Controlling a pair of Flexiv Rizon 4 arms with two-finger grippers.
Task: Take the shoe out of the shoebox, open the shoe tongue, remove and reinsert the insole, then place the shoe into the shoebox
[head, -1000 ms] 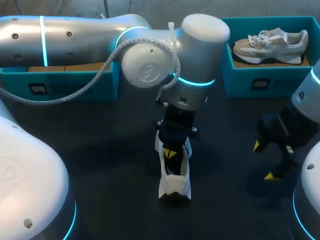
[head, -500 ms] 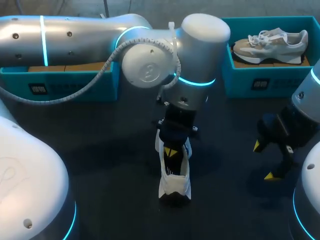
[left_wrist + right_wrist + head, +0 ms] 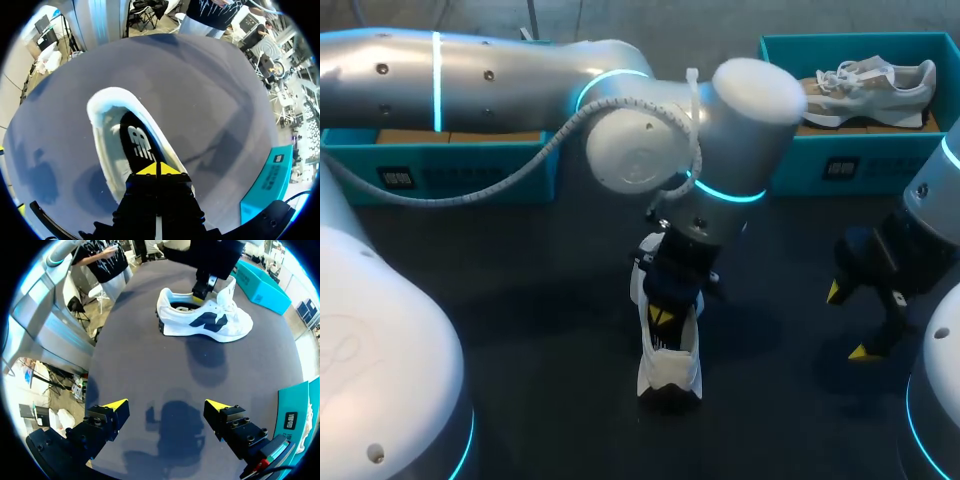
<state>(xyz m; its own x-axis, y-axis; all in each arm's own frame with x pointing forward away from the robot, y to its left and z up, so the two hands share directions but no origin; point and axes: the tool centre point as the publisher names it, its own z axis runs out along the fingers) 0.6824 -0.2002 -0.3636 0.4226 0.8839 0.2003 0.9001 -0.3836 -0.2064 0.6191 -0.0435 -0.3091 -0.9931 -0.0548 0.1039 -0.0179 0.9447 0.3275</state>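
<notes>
Left wrist view: left fingers [image 3: 149, 170] pressed together inside white shoe [image 3: 107, 145], over its black insole [image 3: 137, 142]. Right fingers [image 3: 115, 405] spread wide, near surface's [image 3: 150, 355] right edge.

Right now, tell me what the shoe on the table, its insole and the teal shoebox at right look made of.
Shoe: white upper, matte, probably textile with smoother leather-like panels; navy side logo.
Insole: dark, matte, printed logo, likely fabric-faced foam.
Shoebox: teal, flat matte walls, straight thin edges, probably cardboard.
</notes>
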